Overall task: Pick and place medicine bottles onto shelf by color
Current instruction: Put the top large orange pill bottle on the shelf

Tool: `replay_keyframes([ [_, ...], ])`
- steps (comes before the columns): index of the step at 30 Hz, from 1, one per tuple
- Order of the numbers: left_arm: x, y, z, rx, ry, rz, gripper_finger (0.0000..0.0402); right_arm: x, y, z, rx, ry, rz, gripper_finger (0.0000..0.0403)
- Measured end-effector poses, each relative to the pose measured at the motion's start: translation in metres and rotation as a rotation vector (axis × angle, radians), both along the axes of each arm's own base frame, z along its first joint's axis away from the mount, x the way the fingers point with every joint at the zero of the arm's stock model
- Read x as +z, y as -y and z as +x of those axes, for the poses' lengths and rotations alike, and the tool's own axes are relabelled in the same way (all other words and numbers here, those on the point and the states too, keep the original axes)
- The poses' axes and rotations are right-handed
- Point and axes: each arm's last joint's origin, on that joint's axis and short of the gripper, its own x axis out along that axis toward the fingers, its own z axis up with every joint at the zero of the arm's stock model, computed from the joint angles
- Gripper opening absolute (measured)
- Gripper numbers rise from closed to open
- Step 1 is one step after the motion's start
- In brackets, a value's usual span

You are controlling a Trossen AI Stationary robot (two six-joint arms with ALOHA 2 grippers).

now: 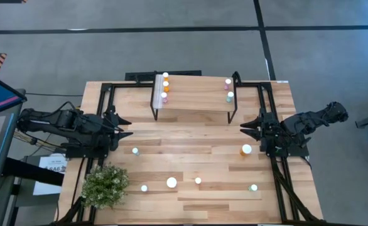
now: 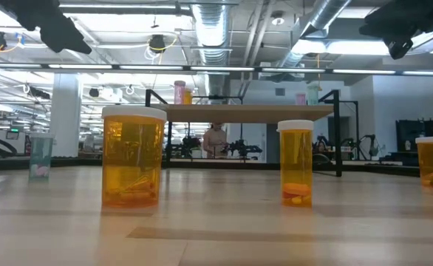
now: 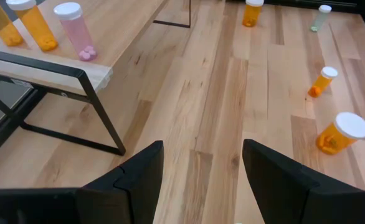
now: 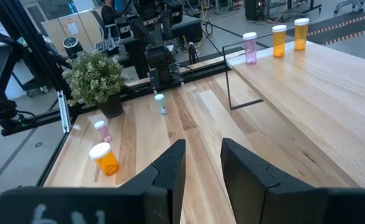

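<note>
Hovering: left gripper (image 3: 201, 168) open, empty | right gripper (image 4: 202, 163) mostly closed, empty | bottles (image 3: 75, 30) unlabelled

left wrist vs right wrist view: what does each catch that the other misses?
Only left wrist: the left gripper, open and empty, and a pale green bottle far across the table. Only right wrist: the right gripper, nothing between its fingers, the potted plant, and a pink bottle on the tabletop. Both: the shelf with two orange bottles and one pink bottle at one end, plus a large orange bottle on the table.
</note>
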Motion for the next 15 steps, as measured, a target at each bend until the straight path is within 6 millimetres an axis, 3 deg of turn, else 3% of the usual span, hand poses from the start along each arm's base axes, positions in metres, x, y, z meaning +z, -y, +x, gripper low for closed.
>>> replay_keyframes([
  [15, 0.0000, 0.0000, 0.0000, 0.001, 0.000, -0.002, 0.0206, 0.0002, 0.0000, 0.0000, 0.003, 0.000, -0.009, 0.0123],
])
